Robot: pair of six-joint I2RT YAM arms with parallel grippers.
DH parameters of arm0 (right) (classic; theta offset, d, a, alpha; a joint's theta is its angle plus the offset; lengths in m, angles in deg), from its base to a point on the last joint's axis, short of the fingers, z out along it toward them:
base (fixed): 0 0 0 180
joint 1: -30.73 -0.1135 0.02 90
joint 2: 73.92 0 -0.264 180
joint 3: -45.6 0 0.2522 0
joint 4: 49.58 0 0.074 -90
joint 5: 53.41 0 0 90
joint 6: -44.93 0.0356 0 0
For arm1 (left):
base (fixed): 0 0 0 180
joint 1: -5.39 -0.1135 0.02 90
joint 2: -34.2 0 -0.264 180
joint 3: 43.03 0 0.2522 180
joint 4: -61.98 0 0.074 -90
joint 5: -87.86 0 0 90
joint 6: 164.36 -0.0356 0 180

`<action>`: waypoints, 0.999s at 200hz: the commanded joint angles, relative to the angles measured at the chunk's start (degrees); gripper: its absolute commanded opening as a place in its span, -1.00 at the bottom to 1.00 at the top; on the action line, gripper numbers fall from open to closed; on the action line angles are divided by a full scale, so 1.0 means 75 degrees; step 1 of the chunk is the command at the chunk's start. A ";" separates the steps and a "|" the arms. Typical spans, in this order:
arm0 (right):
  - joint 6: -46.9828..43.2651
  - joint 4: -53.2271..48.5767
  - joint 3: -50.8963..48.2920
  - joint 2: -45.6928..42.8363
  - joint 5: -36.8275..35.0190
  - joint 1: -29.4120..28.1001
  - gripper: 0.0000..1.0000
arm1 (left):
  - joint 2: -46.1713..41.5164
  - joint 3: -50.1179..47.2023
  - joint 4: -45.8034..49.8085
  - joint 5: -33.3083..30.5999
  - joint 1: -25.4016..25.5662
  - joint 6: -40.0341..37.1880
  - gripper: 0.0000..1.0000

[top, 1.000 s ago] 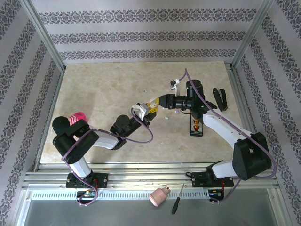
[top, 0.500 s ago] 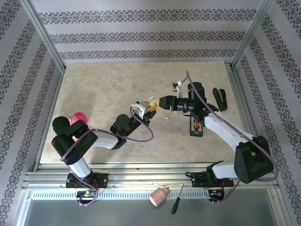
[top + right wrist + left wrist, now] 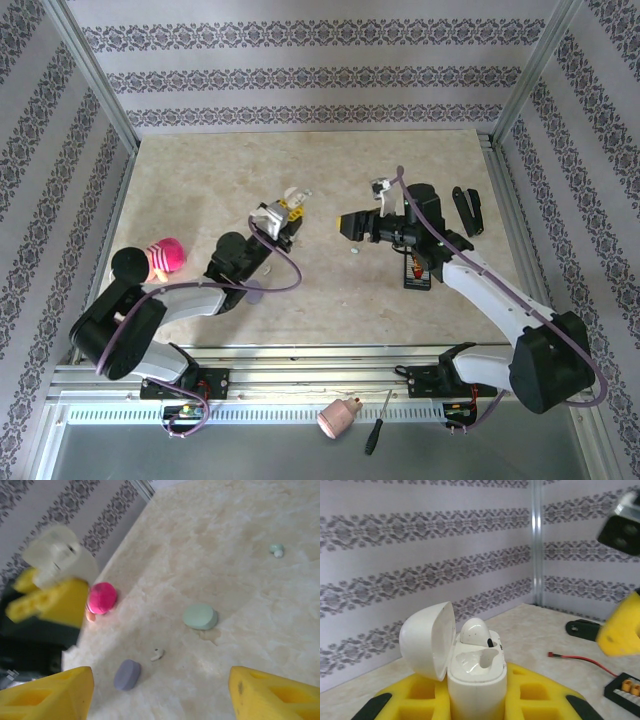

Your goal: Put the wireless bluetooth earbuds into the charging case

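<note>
My left gripper (image 3: 283, 210) is shut on an upright white charging case (image 3: 476, 680), held between its yellow fingers (image 3: 540, 692). The lid (image 3: 427, 640) is flipped open to the left. One white earbud (image 3: 474, 631) sits in the far socket, and the near socket (image 3: 479, 661) is empty. My right gripper (image 3: 345, 225) hangs a short way to the right of the case, open, with nothing between its yellow fingers (image 3: 272, 695). Below it on the table lie a loose white earbud (image 3: 157, 654) and, farther off, a mint earbud (image 3: 276, 549).
A shut mint case (image 3: 200, 616) and a shut lilac case (image 3: 126, 674) lie on the marble table (image 3: 200, 190). A pink round object (image 3: 167, 254) sits at the left. A black connector board (image 3: 418, 268) and a black part (image 3: 467, 208) lie at the right.
My right gripper has opened and drawn back from the white case. My left gripper has carried the case to the left and farther from the arm bases.
</note>
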 commanded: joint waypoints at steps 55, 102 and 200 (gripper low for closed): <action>0.0465 -0.1101 0.1637 0.2966 -0.1596 -0.1430 0.33 | -0.2321 -0.0432 0.2106 0.0002 -0.1031 -0.0621 -1.00; 0.1457 -0.1321 0.3166 0.4925 -0.1664 -0.2471 0.21 | -0.3574 -0.1046 0.2375 -0.0136 -0.1044 -0.0602 -1.00; 0.0734 -0.2816 0.5858 0.7286 -0.2217 -0.3274 -0.13 | -0.4291 -0.1329 0.2913 -0.0039 -0.1044 -0.0733 -1.00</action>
